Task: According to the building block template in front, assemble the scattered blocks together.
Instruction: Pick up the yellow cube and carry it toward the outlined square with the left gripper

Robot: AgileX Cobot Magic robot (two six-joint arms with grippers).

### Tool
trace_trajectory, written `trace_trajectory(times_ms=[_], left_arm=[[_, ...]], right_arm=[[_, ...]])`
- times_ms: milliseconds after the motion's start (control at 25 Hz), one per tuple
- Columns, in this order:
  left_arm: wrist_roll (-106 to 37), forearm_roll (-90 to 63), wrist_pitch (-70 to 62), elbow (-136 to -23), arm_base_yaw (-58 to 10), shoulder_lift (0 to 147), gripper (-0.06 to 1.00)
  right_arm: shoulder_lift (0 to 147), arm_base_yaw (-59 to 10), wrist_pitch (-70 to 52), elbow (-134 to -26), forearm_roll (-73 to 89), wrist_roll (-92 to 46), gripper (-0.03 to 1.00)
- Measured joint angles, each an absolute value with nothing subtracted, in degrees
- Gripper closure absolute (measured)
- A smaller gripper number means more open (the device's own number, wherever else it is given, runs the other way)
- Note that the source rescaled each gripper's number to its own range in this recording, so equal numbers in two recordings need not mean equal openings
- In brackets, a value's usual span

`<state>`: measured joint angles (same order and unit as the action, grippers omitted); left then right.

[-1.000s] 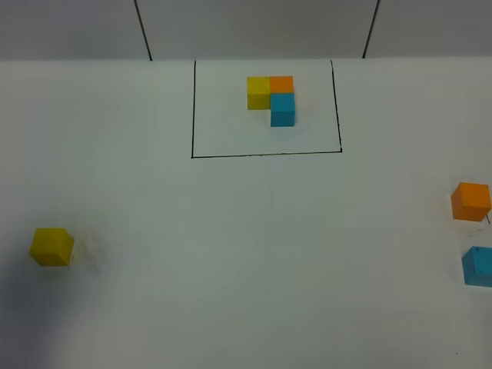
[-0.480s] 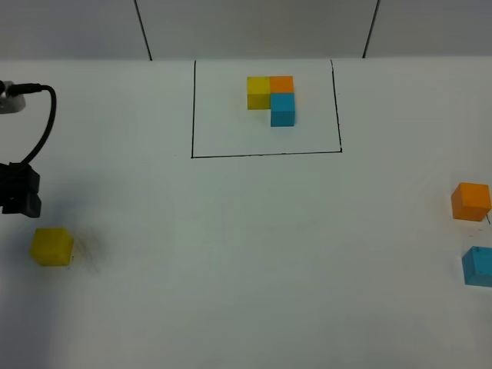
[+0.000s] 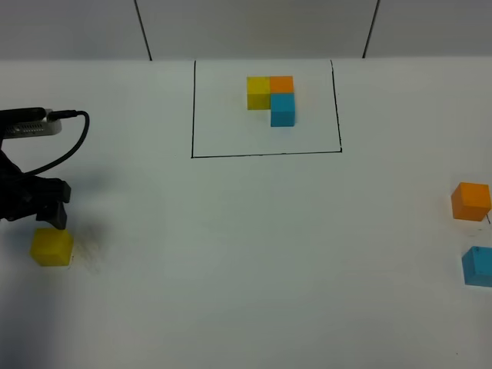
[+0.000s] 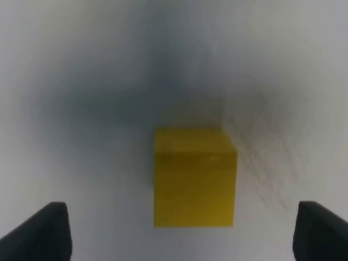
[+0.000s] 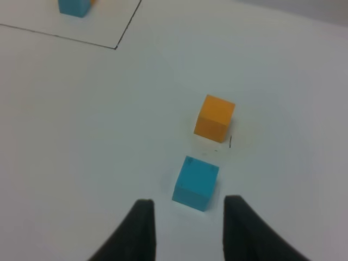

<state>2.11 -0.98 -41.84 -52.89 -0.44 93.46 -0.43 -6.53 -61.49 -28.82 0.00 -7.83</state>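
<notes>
You have one yellow block [image 3: 51, 247], one orange block [image 3: 470, 201], one blue block [image 3: 478, 266], and one framed three-cube template [image 3: 270, 98].

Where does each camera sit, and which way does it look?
High: above the table, looking down; left arm shows at the edge.
Left wrist: on that arm, looking down at the yellow cube; open jaws' tips show.
Right wrist: on the right arm, looking forward-down past its jaws at blue cube and orange cube.
Shared: high view shows these cubes too.
</notes>
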Motion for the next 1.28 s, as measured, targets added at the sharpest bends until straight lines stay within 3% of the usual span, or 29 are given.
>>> trace_trajectory(times_ms=[720,800,960,1120,1280], left_arm=[[1.0,-1.0,-36.0,-52.9,-0.4,105.2,0.28],[1.0,-1.0,-35.9,-52.9,-0.4,105.3,0.39],[0.0,-0.7,-35.4,-52.9,-0.4,105.3,0.94],[-10.4,-0.8,-36.4,-54.3,-1.3,105.3,0.93],[-24.9,-2.4,-38.0,-59.2,-7.2,104.8,0.93]], right_arm=[[-0.4,-6.5,-61.5,-28.8,0.0,-7.8,0.97],[-0.4,-6.5,-61.5,-28.8,0.0,-7.8,0.97],[-0.4,-6.5,-61.5,-28.8,0.0,-7.8,0.97],[-0.4,-6.5,-61.5,-28.8,0.0,-7.8,0.97],[-0.4,-6.5,-61.5,-28.8,0.0,-7.8,0.97]])
